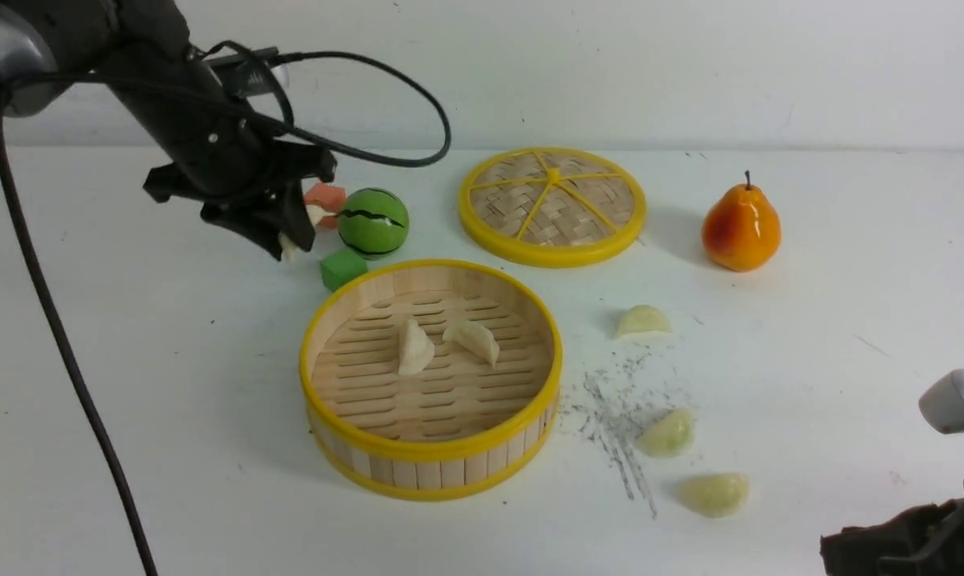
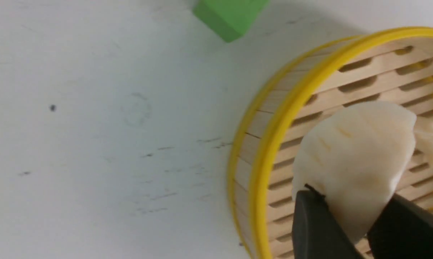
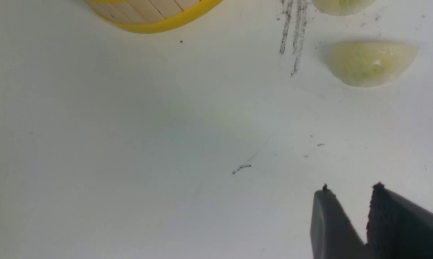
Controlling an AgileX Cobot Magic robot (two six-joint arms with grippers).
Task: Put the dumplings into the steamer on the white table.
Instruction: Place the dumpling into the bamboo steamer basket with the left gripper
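Note:
The steamer [image 1: 432,460] stands mid-table on the white table [image 1: 130,384], with two cream dumplings [image 1: 414,348] [image 1: 474,340] on its slatted floor. My left gripper [image 1: 286,240] is shut on a third cream dumpling [image 2: 356,162], held in the air just beyond the steamer's far-left rim [image 2: 273,144]. Three pale green dumplings [image 1: 643,321] [image 1: 668,433] [image 1: 715,494] lie on the table right of the steamer; two also show in the right wrist view [image 3: 371,63] [image 3: 342,5]. My right gripper [image 3: 351,189] is empty, jaws part open, low at the near right.
The flat woven lid [image 1: 552,205] lies behind the steamer. A pear [image 1: 741,228] stands at the back right. A green striped ball [image 1: 374,222], a green cube [image 1: 342,268] and an orange cube [image 1: 326,196] sit close by my left gripper.

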